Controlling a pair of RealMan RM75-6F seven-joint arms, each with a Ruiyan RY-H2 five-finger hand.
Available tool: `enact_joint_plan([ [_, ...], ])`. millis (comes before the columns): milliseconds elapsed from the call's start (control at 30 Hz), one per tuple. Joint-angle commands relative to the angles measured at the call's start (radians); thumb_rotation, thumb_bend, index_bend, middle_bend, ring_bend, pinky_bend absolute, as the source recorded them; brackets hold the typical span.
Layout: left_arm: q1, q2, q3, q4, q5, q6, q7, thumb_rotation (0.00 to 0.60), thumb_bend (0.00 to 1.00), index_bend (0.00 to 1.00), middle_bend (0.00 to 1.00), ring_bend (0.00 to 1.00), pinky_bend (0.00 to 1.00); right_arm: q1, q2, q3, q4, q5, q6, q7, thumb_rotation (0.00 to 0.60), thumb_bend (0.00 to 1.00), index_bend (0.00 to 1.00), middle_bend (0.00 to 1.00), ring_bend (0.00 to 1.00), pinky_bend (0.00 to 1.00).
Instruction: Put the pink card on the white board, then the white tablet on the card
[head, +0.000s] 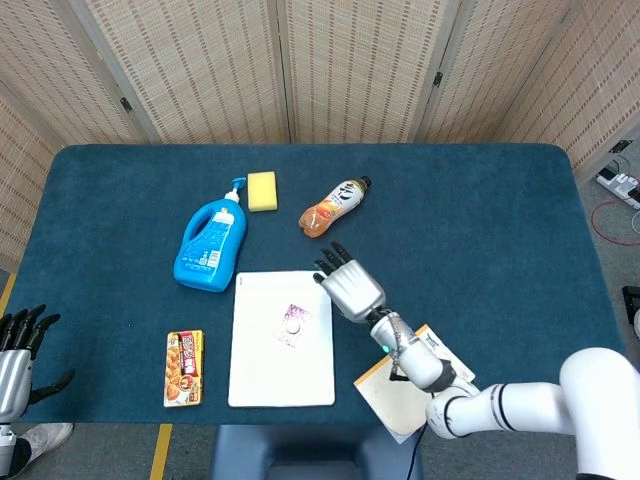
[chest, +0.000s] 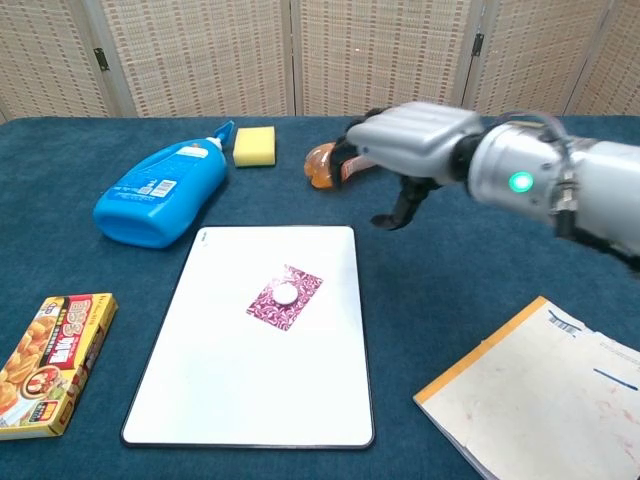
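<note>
The white board (head: 258, 360) (chest: 230, 380) lies flat near the table's front edge. On it rests the pink card (head: 294, 325) (chest: 285, 298), with the small round white tablet (head: 294, 323) (chest: 286, 293) sitting on the card's middle. My right hand (head: 349, 283) (chest: 405, 150) hovers above and to the right of the board, fingers apart, holding nothing. My left hand (head: 17, 350) shows only in the head view, at the far left edge off the table, fingers spread and empty.
A blue detergent bottle (head: 210, 243) (chest: 158, 186) lies behind the board, with a yellow sponge (head: 262, 190) (chest: 254, 145) and an orange drink bottle (head: 333, 207) (chest: 322, 160) further back. A curry box (head: 184, 368) (chest: 52, 347) lies left of the board, an off-white pad with an orange edge to the right.
</note>
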Motion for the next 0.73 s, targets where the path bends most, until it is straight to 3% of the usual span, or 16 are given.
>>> enact_joint_plan([
  [33, -0.003, -0.001, -0.002, -0.003, 0.005, 0.002, 0.010, 0.600, 0.24, 0.20, 0.11, 0.08, 0.00, -0.110, 0.135, -0.060, -0.124, -0.070, 0.116, 0.032, 0.600, 0.34, 0.29, 0.21, 0.09, 0.00],
  [167, -0.008, 0.000, -0.004, -0.010, 0.012, 0.004, 0.015, 0.600, 0.24, 0.20, 0.11, 0.09, 0.00, -0.214, 0.253, -0.111, -0.216, -0.135, 0.224, 0.072, 0.600, 0.34, 0.28, 0.21, 0.11, 0.00],
  [333, -0.017, -0.003, -0.005, -0.015, 0.020, -0.002, 0.016, 0.600, 0.24, 0.20, 0.11, 0.09, 0.00, -0.368, 0.350, -0.178, -0.239, -0.266, 0.384, 0.179, 0.600, 0.34, 0.26, 0.20, 0.11, 0.00],
  [467, -0.021, -0.006, -0.007, -0.018, 0.026, 0.002, 0.018, 0.600, 0.24, 0.19, 0.11, 0.09, 0.00, -0.500, 0.379, -0.227, -0.188, -0.357, 0.506, 0.281, 0.600, 0.34, 0.23, 0.17, 0.08, 0.00],
  [733, -0.024, -0.016, -0.002, -0.020, 0.027, -0.005, 0.031, 0.600, 0.24, 0.19, 0.11, 0.09, 0.00, -0.695, 0.365, -0.265, -0.054, -0.425, 0.631, 0.491, 0.600, 0.34, 0.16, 0.10, 0.00, 0.00],
])
